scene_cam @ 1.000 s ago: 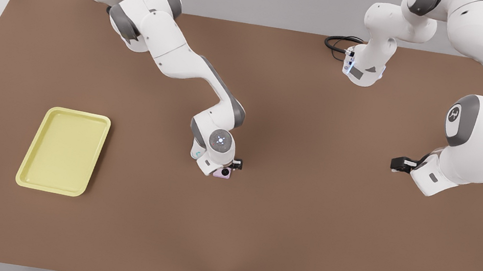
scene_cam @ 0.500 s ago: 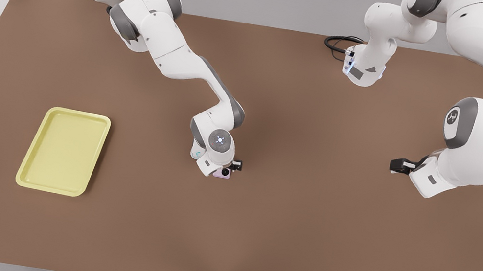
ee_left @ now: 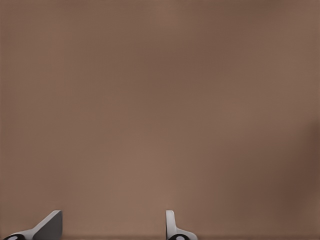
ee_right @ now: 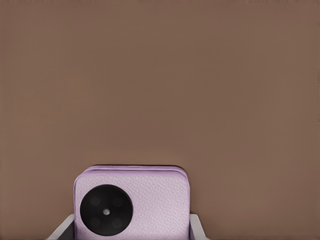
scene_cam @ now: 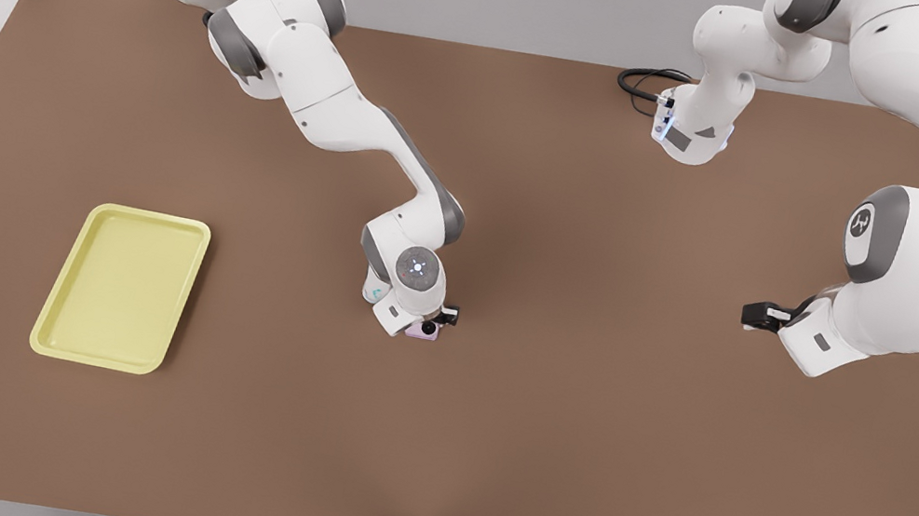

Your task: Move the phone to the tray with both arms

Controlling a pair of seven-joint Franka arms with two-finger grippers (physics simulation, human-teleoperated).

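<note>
- The right gripper (scene_cam: 437, 322) sits low in the middle of the brown table (scene_cam: 580, 431), its fingers closed on the sides of the phone (ee_right: 132, 202).
- The left gripper (scene_cam: 754, 315) waits open over bare table — holding nothing.
- The yellow tray (scene_cam: 121, 288) lies well apart, toward the front view's left.

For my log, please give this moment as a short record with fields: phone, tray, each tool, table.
phone: lilac, between the right tool's fingers, mid-table in the front view
tray: pale yellow, on the front view's left, apart from the phone
right tool: shut on the phone
left tool: open, holds nothing, waits on the front view's right
table: brown
</note>
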